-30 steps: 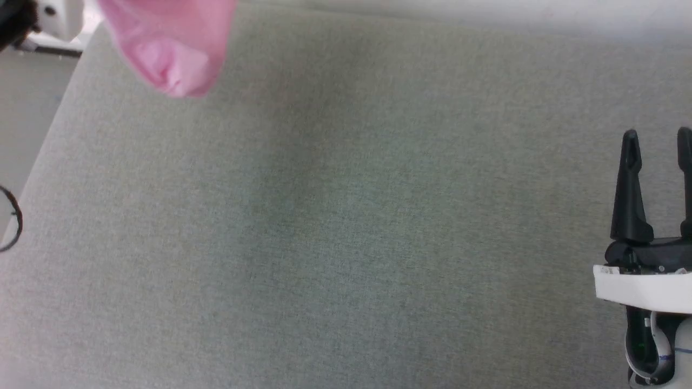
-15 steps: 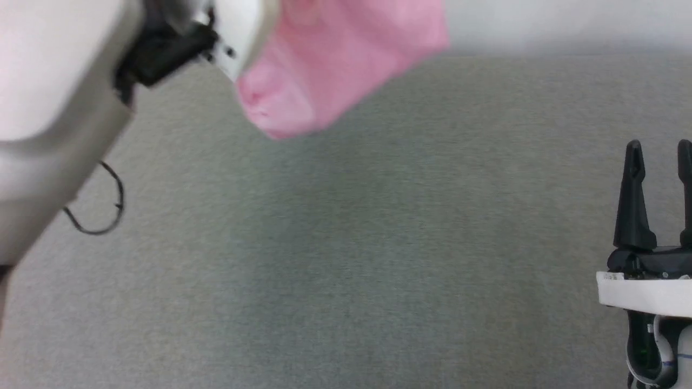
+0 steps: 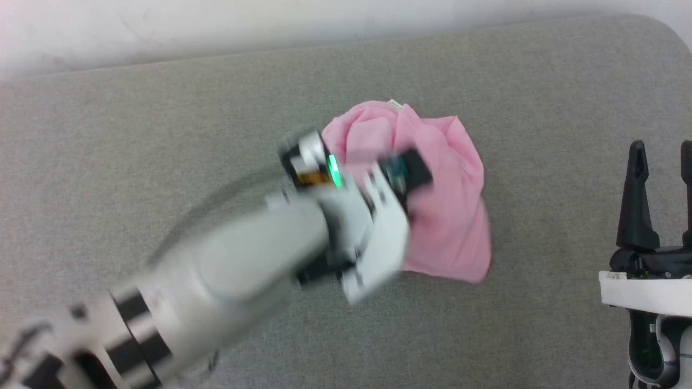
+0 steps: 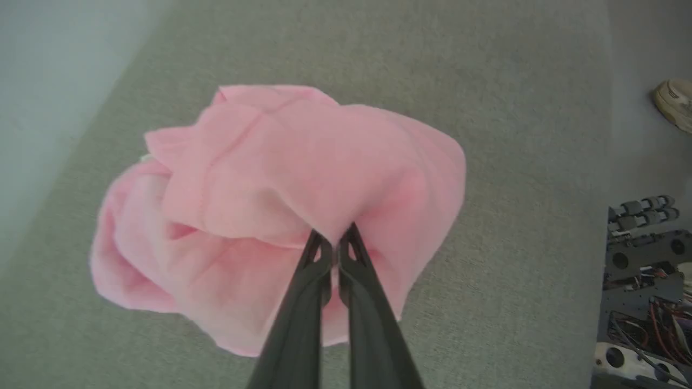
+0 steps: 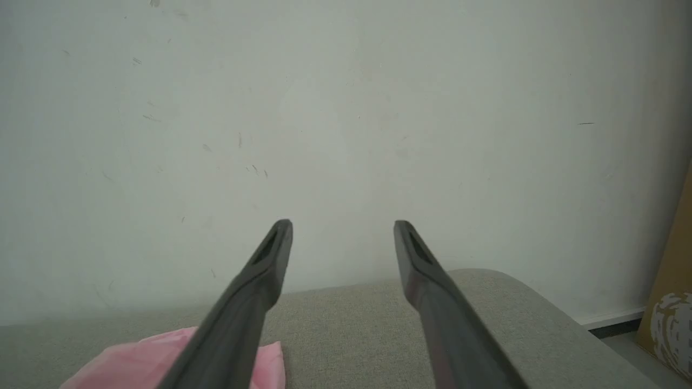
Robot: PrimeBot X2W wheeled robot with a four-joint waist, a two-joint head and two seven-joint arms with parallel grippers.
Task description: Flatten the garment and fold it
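The garment [image 3: 448, 216] is thin, light and limp. I judge it will sag from any single pinch, so I would take it by an edge, perhaps near the white tag [image 3: 396, 105]. It hangs crumpled over the middle of the counter [image 3: 162, 135]; I cannot tell whether its lower folds rest there. My left gripper [image 4: 335, 243] has its jaws clamped together on a top fold. My right gripper [image 3: 662, 148] sits toward the counter's right end, jaws wide apart and empty.
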